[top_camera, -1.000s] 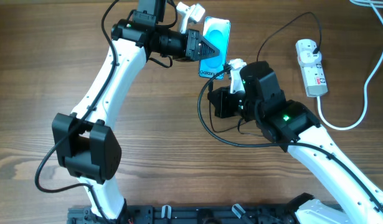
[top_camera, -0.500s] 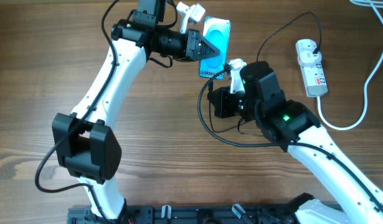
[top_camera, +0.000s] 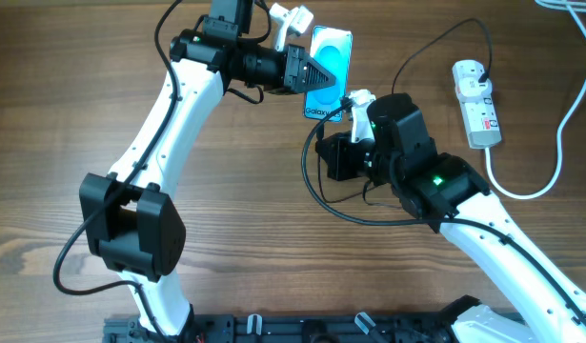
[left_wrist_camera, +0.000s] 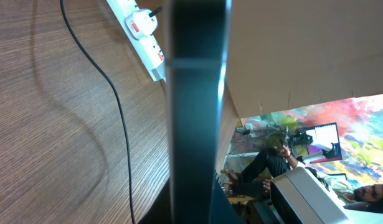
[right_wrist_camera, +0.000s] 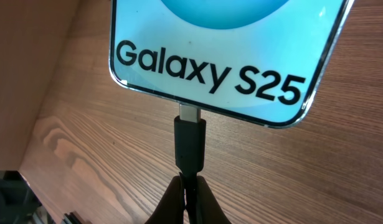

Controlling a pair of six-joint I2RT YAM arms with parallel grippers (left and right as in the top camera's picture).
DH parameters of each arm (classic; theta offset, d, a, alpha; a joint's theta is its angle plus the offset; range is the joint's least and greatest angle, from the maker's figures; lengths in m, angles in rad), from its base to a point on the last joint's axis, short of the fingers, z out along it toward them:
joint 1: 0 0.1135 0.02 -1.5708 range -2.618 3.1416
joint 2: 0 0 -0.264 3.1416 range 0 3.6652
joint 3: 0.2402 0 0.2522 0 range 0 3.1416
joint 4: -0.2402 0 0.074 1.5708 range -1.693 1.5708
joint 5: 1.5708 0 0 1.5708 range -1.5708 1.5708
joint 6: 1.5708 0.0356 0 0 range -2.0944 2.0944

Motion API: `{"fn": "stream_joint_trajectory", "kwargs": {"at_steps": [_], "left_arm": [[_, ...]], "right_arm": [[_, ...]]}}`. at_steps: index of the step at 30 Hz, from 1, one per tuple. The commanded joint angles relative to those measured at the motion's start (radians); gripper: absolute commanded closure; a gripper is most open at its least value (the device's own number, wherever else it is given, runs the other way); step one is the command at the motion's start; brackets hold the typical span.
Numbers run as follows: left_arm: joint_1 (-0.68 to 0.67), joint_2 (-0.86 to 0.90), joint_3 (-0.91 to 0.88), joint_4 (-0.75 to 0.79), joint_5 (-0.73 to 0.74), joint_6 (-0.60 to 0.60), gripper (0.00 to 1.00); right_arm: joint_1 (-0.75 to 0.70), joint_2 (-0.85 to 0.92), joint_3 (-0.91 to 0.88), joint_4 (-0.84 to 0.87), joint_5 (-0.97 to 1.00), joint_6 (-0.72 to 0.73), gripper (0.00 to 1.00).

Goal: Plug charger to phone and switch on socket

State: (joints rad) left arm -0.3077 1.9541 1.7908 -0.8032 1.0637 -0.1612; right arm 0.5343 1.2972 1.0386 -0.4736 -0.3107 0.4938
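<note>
The phone [top_camera: 329, 67] with its teal screen is held off the table by my left gripper [top_camera: 316, 72], which is shut on its side; in the left wrist view it shows edge-on as a dark bar [left_wrist_camera: 197, 112]. In the right wrist view the phone's lower edge [right_wrist_camera: 210, 68] reads "Galaxy S25". My right gripper [right_wrist_camera: 190, 190] is shut on the charger [right_wrist_camera: 190, 146] just behind its dark connector, whose metal tip meets the phone's bottom port. The black cable [top_camera: 421, 52] runs to a white adapter in the socket [top_camera: 476, 103] at the right.
The socket's thick white cord [top_camera: 559, 143] loops along the right edge of the table. The charger cable [top_camera: 321, 195] also loops on the wood under my right arm. The socket shows at the top of the left wrist view [left_wrist_camera: 141, 34].
</note>
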Motion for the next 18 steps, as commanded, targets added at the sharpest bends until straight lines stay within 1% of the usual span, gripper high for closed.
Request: {"fn": "stream_joint_trajectory", "kwargs": {"at_steps": [1,8,18], "left_arm": [[-0.005,0.006,0.008,0.000,0.039,0.024,0.96],[-0.005,0.006,0.008,-0.016,0.039,0.027,0.96],[-0.002,0.006,0.008,-0.003,0.039,0.028,0.96]], "right_arm": [[0.001,0.006,0.029,0.014,-0.003,0.007,0.96],[0.001,0.006,0.029,0.022,0.019,0.008,0.96],[0.001,0.006,0.029,0.006,0.075,0.058,0.96]]}}
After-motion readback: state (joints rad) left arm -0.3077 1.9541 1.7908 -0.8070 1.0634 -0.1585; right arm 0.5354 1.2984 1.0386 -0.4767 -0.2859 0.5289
